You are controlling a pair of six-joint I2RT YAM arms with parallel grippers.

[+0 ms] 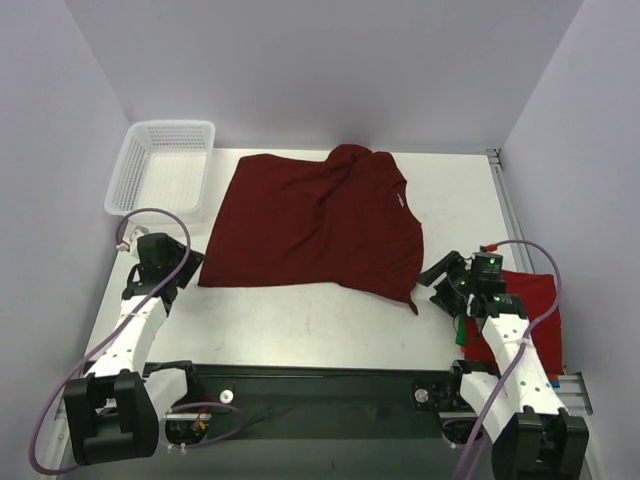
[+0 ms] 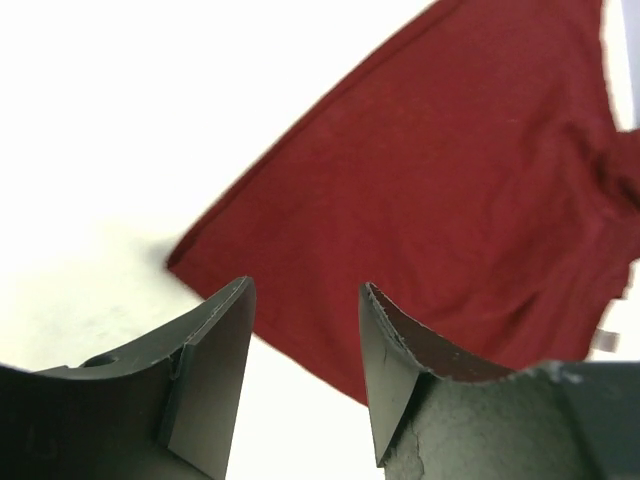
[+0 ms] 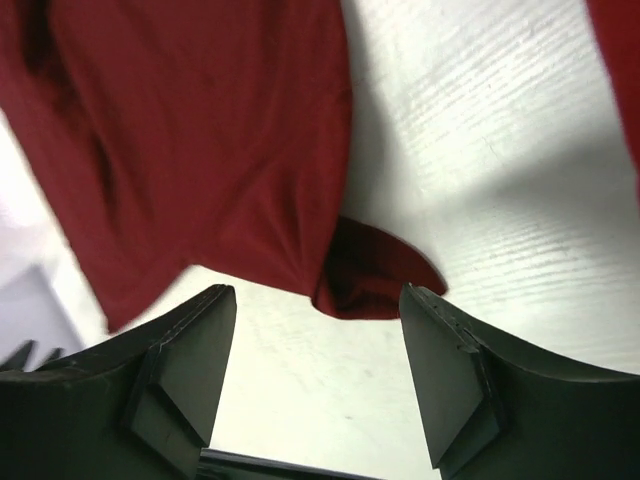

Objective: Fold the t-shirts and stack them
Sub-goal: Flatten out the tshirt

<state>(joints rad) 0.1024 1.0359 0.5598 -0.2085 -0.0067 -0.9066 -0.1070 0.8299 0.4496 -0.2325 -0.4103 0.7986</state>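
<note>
A dark maroon t-shirt (image 1: pixel 315 220) lies spread on the white table, rumpled at the far side. Its near-left corner (image 2: pixel 420 200) lies just beyond my left gripper (image 1: pixel 186 262), which is open and empty (image 2: pixel 305 290). My right gripper (image 1: pixel 436 278) hovers open and empty (image 3: pixel 316 292) just short of the shirt's near-right corner (image 3: pixel 375 275), which curls up off the table. A brighter red t-shirt (image 1: pixel 532 305) lies at the table's right edge, partly under the right arm, and a strip of it (image 3: pixel 620 70) shows in the right wrist view.
A white mesh basket (image 1: pixel 160 165) stands at the far left corner, apparently empty. Pale walls close in the table on three sides. A black rail (image 1: pixel 320 385) with the arm bases runs along the near edge.
</note>
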